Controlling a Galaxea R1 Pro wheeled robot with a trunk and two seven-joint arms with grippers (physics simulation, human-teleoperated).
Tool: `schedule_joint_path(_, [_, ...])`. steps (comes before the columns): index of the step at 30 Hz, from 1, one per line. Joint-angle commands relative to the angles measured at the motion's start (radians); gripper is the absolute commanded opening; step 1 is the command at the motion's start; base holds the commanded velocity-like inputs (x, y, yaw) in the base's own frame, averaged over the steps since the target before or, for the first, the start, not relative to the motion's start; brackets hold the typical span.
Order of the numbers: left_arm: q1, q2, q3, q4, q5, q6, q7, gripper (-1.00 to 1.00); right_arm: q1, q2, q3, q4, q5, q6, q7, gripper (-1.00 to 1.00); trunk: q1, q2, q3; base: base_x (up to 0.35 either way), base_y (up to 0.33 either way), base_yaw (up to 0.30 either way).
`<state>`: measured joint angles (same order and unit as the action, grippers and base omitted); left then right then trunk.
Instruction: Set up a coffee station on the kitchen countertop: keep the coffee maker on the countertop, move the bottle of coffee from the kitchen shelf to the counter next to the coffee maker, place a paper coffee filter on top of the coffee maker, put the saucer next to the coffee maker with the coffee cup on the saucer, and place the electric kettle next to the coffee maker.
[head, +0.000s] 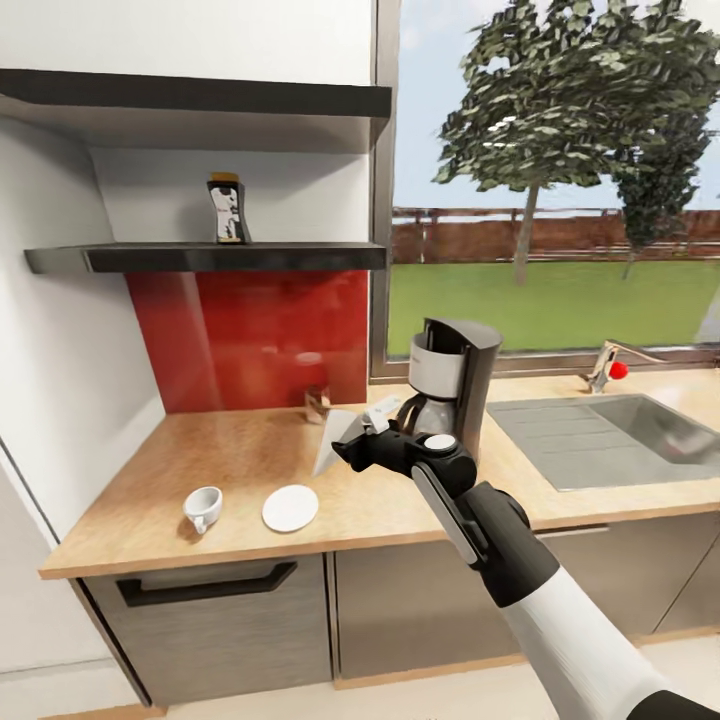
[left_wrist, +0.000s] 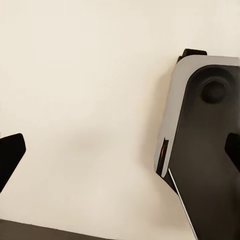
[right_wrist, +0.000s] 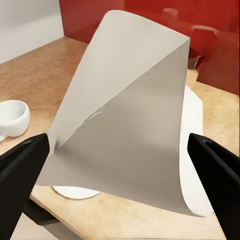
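The paper coffee filter (head: 333, 445), a pale grey cone, is held upright just above the kitchen countertop (head: 240, 440), left of the coffee maker (head: 452, 385). My right gripper (head: 352, 440) is shut on it. In the right wrist view the filter (right_wrist: 125, 110) spans the gap between the two black fingers (right_wrist: 20, 180) of the right gripper (right_wrist: 120, 170). The white coffee cup (head: 203, 507) and the saucer (head: 290, 508) sit apart near the counter's front edge. The bottle of coffee (head: 228, 210) stands on the kitchen shelf (head: 200, 258). My left gripper (left_wrist: 120, 155) is open over pale floor. The electric kettle is out of view.
A steel sink (head: 610, 430) with a faucet (head: 605, 365) lies right of the coffee maker. A red backsplash (head: 250, 335) and a small brown object (head: 318, 405) are behind the filter. A white wall bounds the counter's left end. A grey and black robot part (left_wrist: 200, 150) shows beside the left gripper.
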<state>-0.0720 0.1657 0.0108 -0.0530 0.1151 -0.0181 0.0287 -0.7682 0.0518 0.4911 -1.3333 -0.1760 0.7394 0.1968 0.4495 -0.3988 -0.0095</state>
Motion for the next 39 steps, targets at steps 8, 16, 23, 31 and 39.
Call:
schedule_joint_path(8, [0.002,0.001,-0.003,0.012,0.009,-0.001,0.000,1.00,0.000,-0.002,-0.002,-0.001,-0.003,0.005,0.001,-1.00,0.000,-0.001,-0.001,0.000,0.013,-0.035])
schedule_joint_path(16, [0.003,0.002,-0.004,0.015,0.005,-0.001,0.000,1.00,0.000,-0.001,-0.002,-0.008,-0.004,0.005,-0.001,-1.00,0.000,-0.001,-0.001,0.000,0.000,0.000])
schedule_joint_path(23, [0.006,0.007,-0.008,0.017,-0.002,-0.001,-0.003,1.00,0.000,0.000,-0.003,-0.009,-0.002,0.005,-0.002,-1.00,0.000,-0.001,-0.001,0.000,0.000,0.000])
schedule_joint_path(31, [0.008,0.014,-0.018,0.019,-0.005,0.010,-0.009,1.00,-0.002,0.018,-0.054,-0.013,0.004,0.006,-0.012,-1.00,0.000,-0.001,-0.001,0.000,0.000,0.000])
schedule_joint_path(39, [0.013,0.015,-0.019,0.020,-0.005,0.009,-0.008,1.00,-0.053,0.064,-0.139,-0.018,0.006,0.009,-0.382,-1.00,0.000,-0.001,-0.001,0.000,0.000,0.000])
